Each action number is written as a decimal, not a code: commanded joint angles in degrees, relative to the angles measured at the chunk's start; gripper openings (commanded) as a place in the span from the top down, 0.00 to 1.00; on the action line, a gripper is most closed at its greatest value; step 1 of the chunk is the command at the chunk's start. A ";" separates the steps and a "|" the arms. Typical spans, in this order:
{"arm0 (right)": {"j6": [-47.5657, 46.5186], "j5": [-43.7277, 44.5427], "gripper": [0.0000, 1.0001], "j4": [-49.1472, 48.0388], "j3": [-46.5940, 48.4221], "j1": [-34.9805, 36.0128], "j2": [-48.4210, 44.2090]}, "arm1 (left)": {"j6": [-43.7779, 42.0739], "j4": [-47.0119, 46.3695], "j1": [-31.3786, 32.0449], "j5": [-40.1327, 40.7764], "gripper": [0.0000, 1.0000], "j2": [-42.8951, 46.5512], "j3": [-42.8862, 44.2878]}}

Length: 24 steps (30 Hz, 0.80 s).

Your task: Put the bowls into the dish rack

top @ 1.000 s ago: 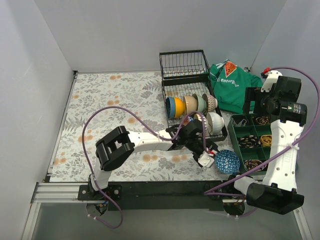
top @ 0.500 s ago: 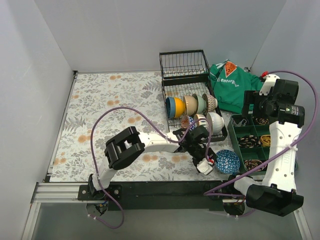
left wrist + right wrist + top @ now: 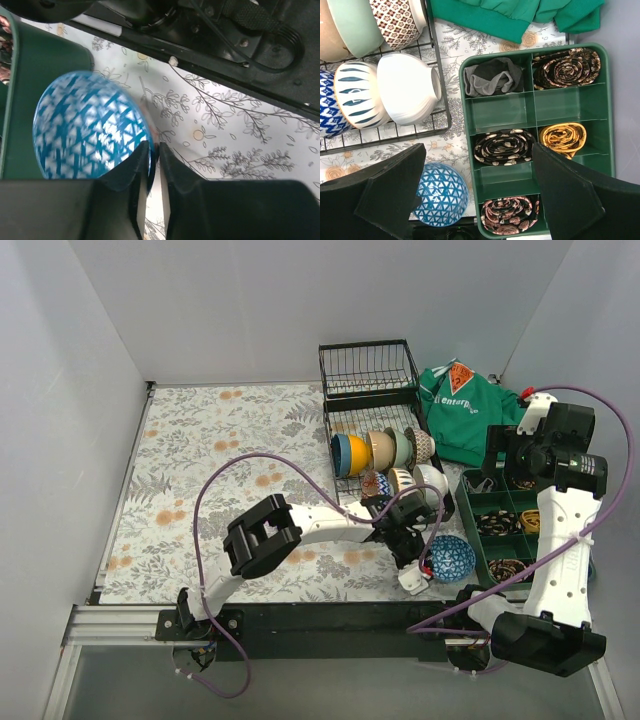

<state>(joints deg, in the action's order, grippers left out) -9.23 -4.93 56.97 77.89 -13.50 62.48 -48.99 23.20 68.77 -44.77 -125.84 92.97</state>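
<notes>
A blue triangle-patterned bowl (image 3: 452,560) sits on the floral mat near the front edge, right of the left arm's base; it also shows in the left wrist view (image 3: 85,130) and the right wrist view (image 3: 442,194). My left gripper (image 3: 420,568) (image 3: 154,146) is shut on its rim, one finger inside and one outside. The black wire dish rack (image 3: 330,440) holds several bowls on edge: blue-and-yellow (image 3: 345,453), cream (image 3: 380,448), mint (image 3: 400,447), brown patterned (image 3: 422,445), and a white one (image 3: 430,483) (image 3: 407,87) in front. My right gripper (image 3: 503,453) (image 3: 479,147) is open and empty, high above the green tray.
A green compartmented tray (image 3: 500,502) (image 3: 500,112) with rolled ties stands right of the blue bowl, almost touching it. A green sweatshirt (image 3: 460,410) lies behind it. The rack's front wire edge (image 3: 432,65) is close behind the bowl. Grey walls enclose the table.
My left gripper has moved down to the blue patterned bowl and now sits on its rim. The right arm has shifted slightly.
</notes>
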 commanded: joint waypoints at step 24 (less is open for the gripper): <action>1.23 -3.16 0.05 -1.16 0.67 -0.30 -0.43 | 4.22 37.11 -9.17 -2.15 1.00 26.60 0.30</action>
<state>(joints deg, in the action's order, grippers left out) -9.13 -7.53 56.99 77.30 -13.50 62.28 -52.45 59.20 63.26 -44.99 -108.64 93.27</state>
